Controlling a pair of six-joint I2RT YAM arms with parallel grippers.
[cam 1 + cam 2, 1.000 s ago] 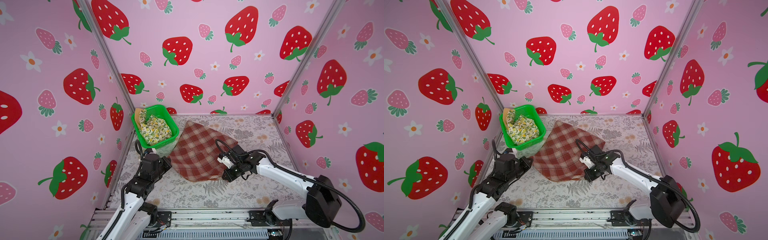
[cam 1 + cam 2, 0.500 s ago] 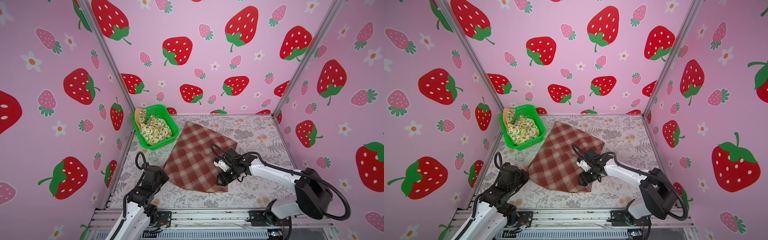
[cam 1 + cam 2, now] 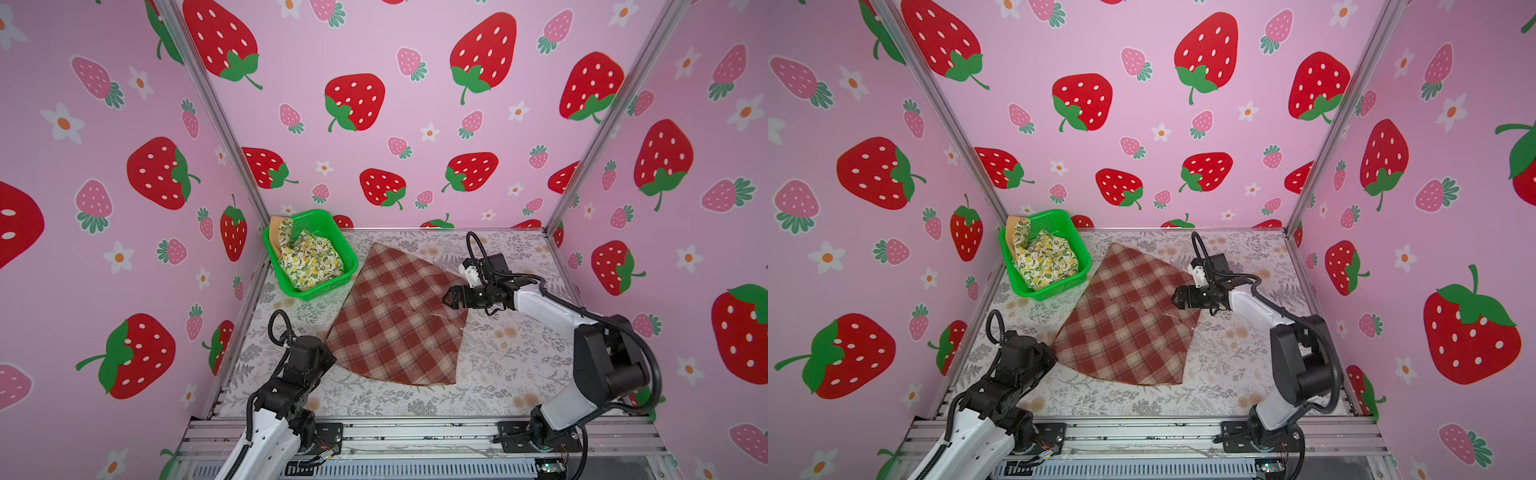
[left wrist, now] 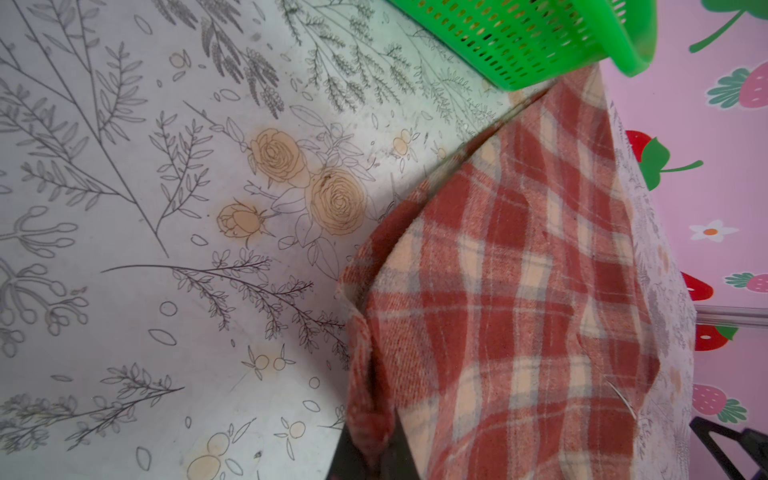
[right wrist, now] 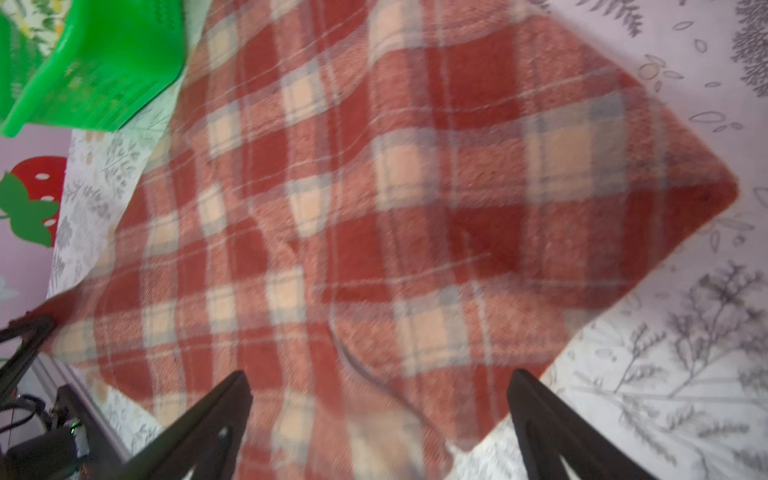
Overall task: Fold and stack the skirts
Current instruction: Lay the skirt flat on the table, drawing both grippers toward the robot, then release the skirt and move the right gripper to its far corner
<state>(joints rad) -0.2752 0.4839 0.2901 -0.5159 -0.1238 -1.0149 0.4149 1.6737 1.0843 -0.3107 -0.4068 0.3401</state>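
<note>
1. The right gripper (image 5: 378,374) had its two black fingers (image 5: 216,411) spread wide, with nothing held between them.
2. In both top views that gripper (image 3: 451,297) pointed left over the right edge of the plaid skirt (image 3: 399,320). Whether its tips touched the cloth could not be told.
3. The left gripper (image 4: 372,453) was pressed together on the near-left corner of the plaid skirt, and the wrist view showed the cloth bunched up between its dark jaws.
4. In a top view the left gripper (image 3: 1046,353) sat low at that same corner, near the left edge of the table (image 3: 1225,365).
5. The plaid skirt lay spread mostly flat on the middle of the floral table. Its narrow end pointed far toward the back wall and its wide curved hem lay near.
6. A green basket (image 3: 351,266) stood in the far-left corner of the table, just beside the skirt's far-left edge.
7. A lemon-print skirt (image 3: 309,259) lay crumpled inside the basket.
8. A mustard-yellow skirt (image 3: 274,235) showed only as a small patch at the basket's far-left corner, behind the lemon print.
</note>
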